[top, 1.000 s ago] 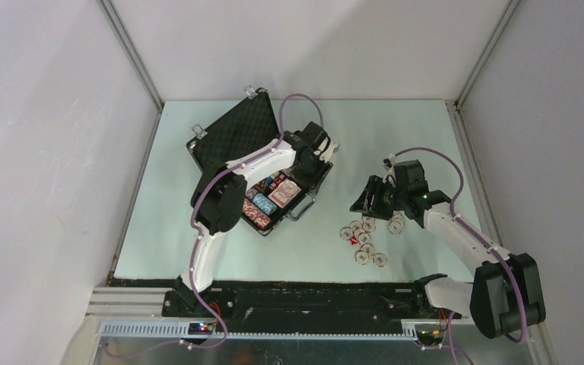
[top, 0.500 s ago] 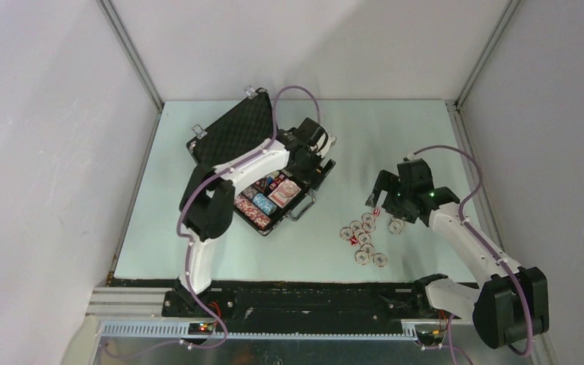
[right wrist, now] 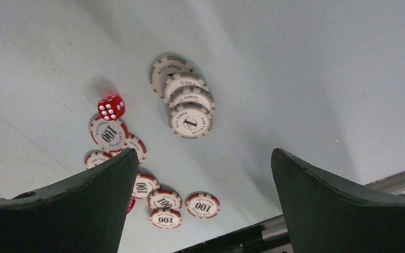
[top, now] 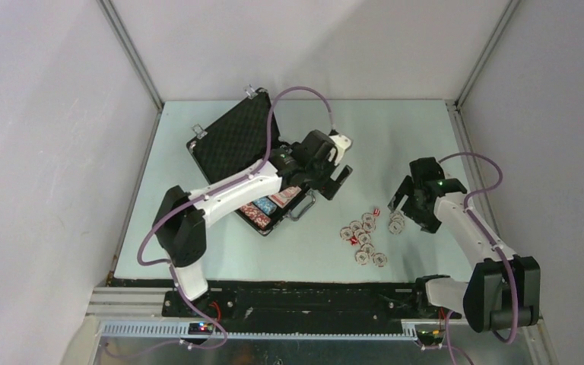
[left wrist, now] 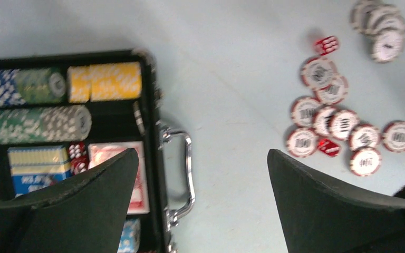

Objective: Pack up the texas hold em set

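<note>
The black case (top: 228, 138) lies open at the back left, its silver handle (left wrist: 183, 167) facing the table's middle. Inside are rows of coloured chips (left wrist: 37, 124), card decks (left wrist: 141, 182) and red dice (left wrist: 76, 156). My left gripper (top: 337, 181) hangs open and empty over the bare table just right of the handle. Loose red-and-white chips (top: 363, 237) lie at the front centre, with a small fan of grey chips (right wrist: 187, 100) and a red die (right wrist: 111, 107) beside them. My right gripper (top: 411, 211) hovers open and empty above the grey chips.
A second red die (left wrist: 328, 147) lies among the loose chips. The case's raised lid (top: 236, 129) leans toward the back left. White walls with metal posts (top: 133, 57) close in the table, and a black rail (top: 312, 296) runs along the near edge.
Both grippers have opened wide. The left one rose higher, staying near the case's handle. The right one drew back to the right, off the loose chips, uncovering a red die.
</note>
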Robot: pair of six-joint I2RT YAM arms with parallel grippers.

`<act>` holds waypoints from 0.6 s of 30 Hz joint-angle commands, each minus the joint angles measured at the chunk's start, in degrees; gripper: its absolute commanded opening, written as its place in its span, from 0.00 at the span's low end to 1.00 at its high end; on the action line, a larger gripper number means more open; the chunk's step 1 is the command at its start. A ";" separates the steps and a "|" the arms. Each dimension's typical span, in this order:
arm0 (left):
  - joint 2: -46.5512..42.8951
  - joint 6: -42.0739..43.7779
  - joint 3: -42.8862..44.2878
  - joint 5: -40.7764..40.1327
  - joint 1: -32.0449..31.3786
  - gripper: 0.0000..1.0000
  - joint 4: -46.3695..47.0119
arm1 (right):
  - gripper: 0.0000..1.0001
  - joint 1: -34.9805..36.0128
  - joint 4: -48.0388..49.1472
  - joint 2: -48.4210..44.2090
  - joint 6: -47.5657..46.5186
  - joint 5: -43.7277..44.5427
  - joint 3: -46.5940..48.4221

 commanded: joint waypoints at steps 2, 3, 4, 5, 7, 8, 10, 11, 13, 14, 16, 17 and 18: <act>2.91 -0.76 4.99 7.42 -2.57 1.00 6.44 | 0.97 -2.83 -3.74 -4.05 3.49 0.90 1.33; 3.65 -0.49 5.89 8.91 -3.49 1.00 6.59 | 0.97 -3.28 -3.54 -6.30 3.45 0.67 0.55; 5.09 -0.23 7.36 9.43 -4.48 1.00 6.96 | 0.95 -4.80 -3.33 -7.73 3.40 0.37 -0.04; 5.75 0.63 8.00 10.16 -5.13 1.00 7.52 | 0.93 -6.59 -2.71 -10.60 2.88 -0.61 -1.35; 7.96 2.03 10.07 10.15 -7.01 1.00 7.64 | 0.91 -10.53 -1.83 -15.57 1.92 -1.81 -3.40; 9.50 2.84 11.75 10.36 -8.11 1.00 7.45 | 0.90 -11.66 -1.55 -17.28 1.49 -2.23 -4.04; 12.18 6.09 14.14 11.54 -9.40 1.00 6.77 | 0.89 -14.88 -0.52 -21.69 0.15 -3.92 -6.34; 13.04 7.02 14.86 12.53 -9.79 1.00 6.26 | 0.85 -16.58 0.02 -23.69 -0.55 -5.13 -6.70; 16.80 10.14 17.59 14.56 -10.74 1.00 4.83 | 0.79 -18.37 0.75 -25.00 -0.94 -6.58 -7.38; 17.80 11.99 19.56 15.94 -11.42 1.00 4.24 | 0.76 -18.83 1.01 -24.52 -1.00 -7.55 -7.51; 20.32 14.76 21.96 17.73 -12.14 1.00 2.50 | 0.69 -19.81 3.45 -21.82 -1.74 -11.44 -7.51; 21.54 15.48 22.76 18.06 -12.39 1.00 1.99 | 0.64 -20.56 4.08 -20.32 -2.01 -12.90 -7.50; 22.02 16.69 22.91 19.15 -12.86 1.00 1.90 | 0.61 -21.02 5.52 -17.22 -2.89 -16.56 -7.32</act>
